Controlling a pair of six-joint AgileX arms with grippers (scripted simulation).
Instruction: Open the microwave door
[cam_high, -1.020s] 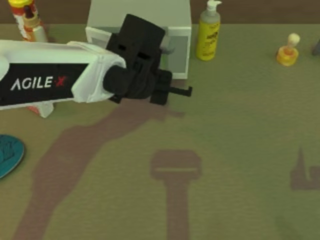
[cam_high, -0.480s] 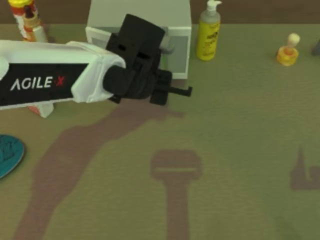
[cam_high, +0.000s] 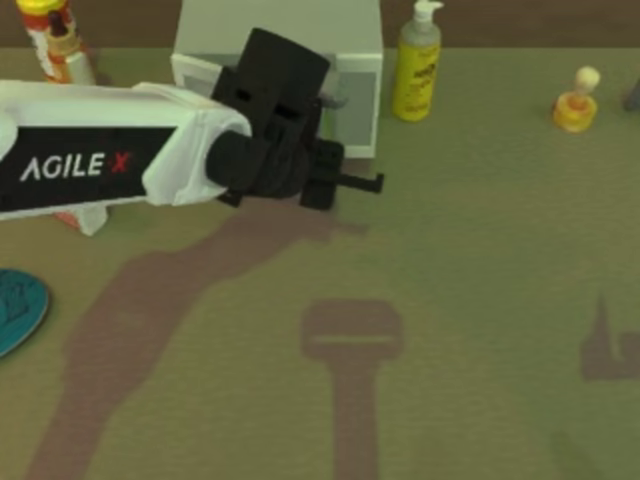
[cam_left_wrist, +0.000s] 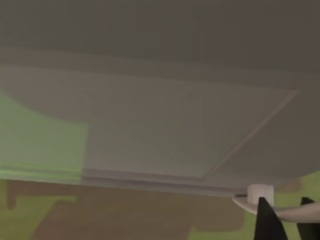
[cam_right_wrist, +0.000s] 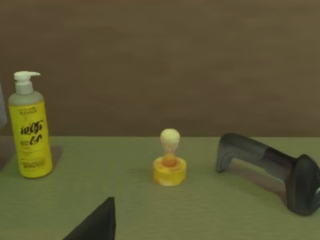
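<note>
The white-grey microwave (cam_high: 285, 25) stands at the back middle of the table. My left arm (cam_high: 100, 160) reaches in from the left, and its black wrist covers most of the microwave door (cam_high: 200, 75). In the left wrist view the door's grey window (cam_left_wrist: 165, 130) fills the picture. My left gripper (cam_left_wrist: 289, 217) has a black fingertip on each side of the silver handle strip (cam_left_wrist: 250, 202) and is still open. My right arm is outside the top view. Only one finger (cam_right_wrist: 97, 225) of it shows in the right wrist view, with nothing against it.
A yellow pump bottle (cam_high: 416, 70) stands just right of the microwave. A small yellow and cream knob-shaped object (cam_high: 577, 103) lies farther right. Near it is a dark scanner-like tool (cam_right_wrist: 270, 165). An orange and white bottle (cam_high: 58, 45) and a teal object (cam_high: 18, 310) sit at the left.
</note>
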